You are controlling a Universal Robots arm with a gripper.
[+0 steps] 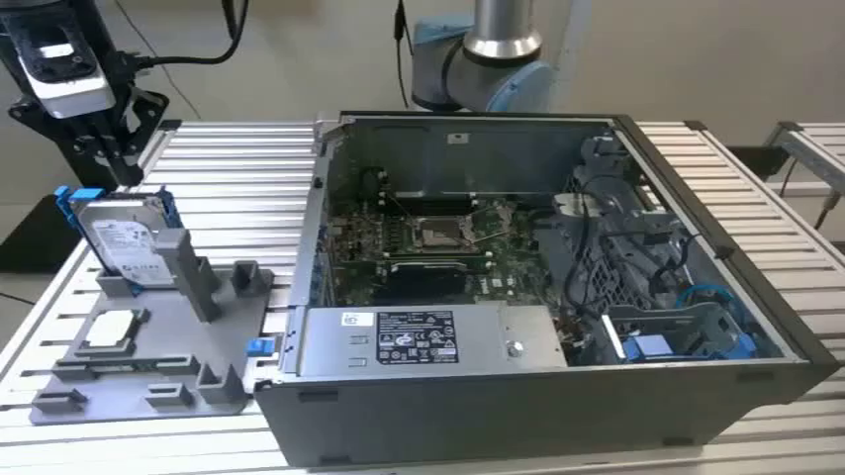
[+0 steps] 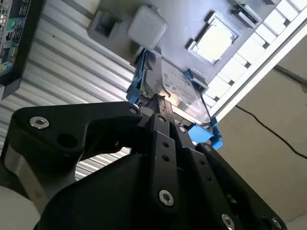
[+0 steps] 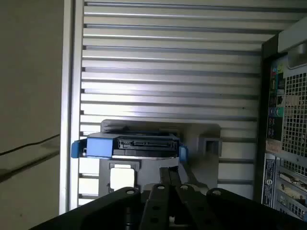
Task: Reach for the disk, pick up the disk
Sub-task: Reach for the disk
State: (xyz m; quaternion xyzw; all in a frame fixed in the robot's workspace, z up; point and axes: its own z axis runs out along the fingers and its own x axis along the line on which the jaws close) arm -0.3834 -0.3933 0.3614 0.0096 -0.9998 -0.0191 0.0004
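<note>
My gripper (image 2: pixel 156 99), fingers together and empty, is hovering at the upright disk's (image 2: pixel 178 87) twelve o'clock; I am keeping still; grasping, I judge, calls for parting them first.

Slatted aluminium table (image 1: pixel 251 198) carries two items.

1. Open computer case (image 1: pixel 555 396), lid off, over the table's middle and toward its edge on the exterior view's right. Inside:
   - a green motherboard (image 1: pixel 396 247) with a square CPU socket (image 1: pixel 437 234)
   - a power supply (image 1: pixel 422 341) along the near wall, label up
   - black cables (image 1: pixel 595 257) running to a blue bay (image 1: pixel 687 336) in the near corner

2. Grey fixture (image 1: pixel 145 366) at the table's near corner on the exterior view's left, just beside the case. A square silver CPU chip (image 1: pixel 113 330) lies flat in it, also seen in both wrist views (image 2: pixel 213 40) (image 3: pixel 121 177).
</note>
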